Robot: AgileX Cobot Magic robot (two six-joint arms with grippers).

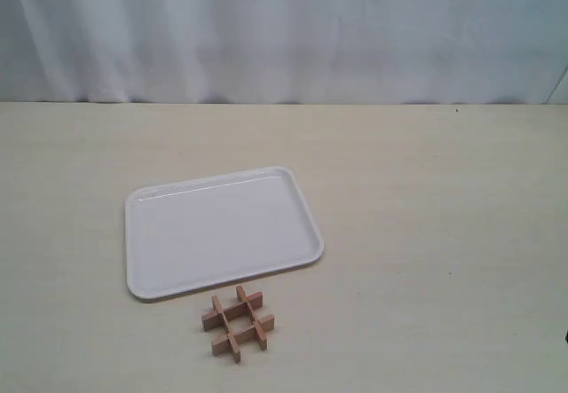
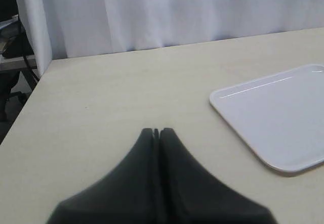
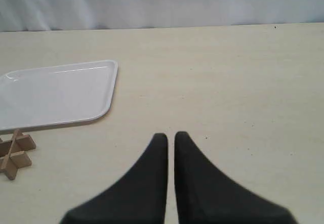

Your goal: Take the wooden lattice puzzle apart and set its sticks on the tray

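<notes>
So the puzzle (image 1: 238,322) is sitting flat on the worktop (image 1: 426,233), still in one piece, all four sticks locked into that little hash shape. It's lying just beside the tray (image 1: 222,233), off the tray's near long edge in the exterior view. One stick end is coming so close to the rim that I can't tell if it's touching.

The exterior view is giving me the whole layout: tray, puzzle and a pale curtain (image 1: 284,29) hanging behind the worktop. My fingers are only showing up in the wrist views.

The left wrist view is showing my left fingers (image 2: 151,135) pressing together, tips meeting, holding nothing, hanging over bare worktop. It's catching one end of the tray (image 2: 273,118) off to the side. It's also the only view picking up the worktop's side edge, with some dark gear (image 2: 12,52) beyond it that's too murky to name.

The right wrist view is showing my right fingers (image 3: 163,142) closed too, with just a thin slit between the tips and nothing in them, and they're well apart from the puzzle. This view is catching the tray (image 3: 55,92) and part of the puzzle (image 3: 15,155), with the rest cut off at the picture's edge.
</notes>
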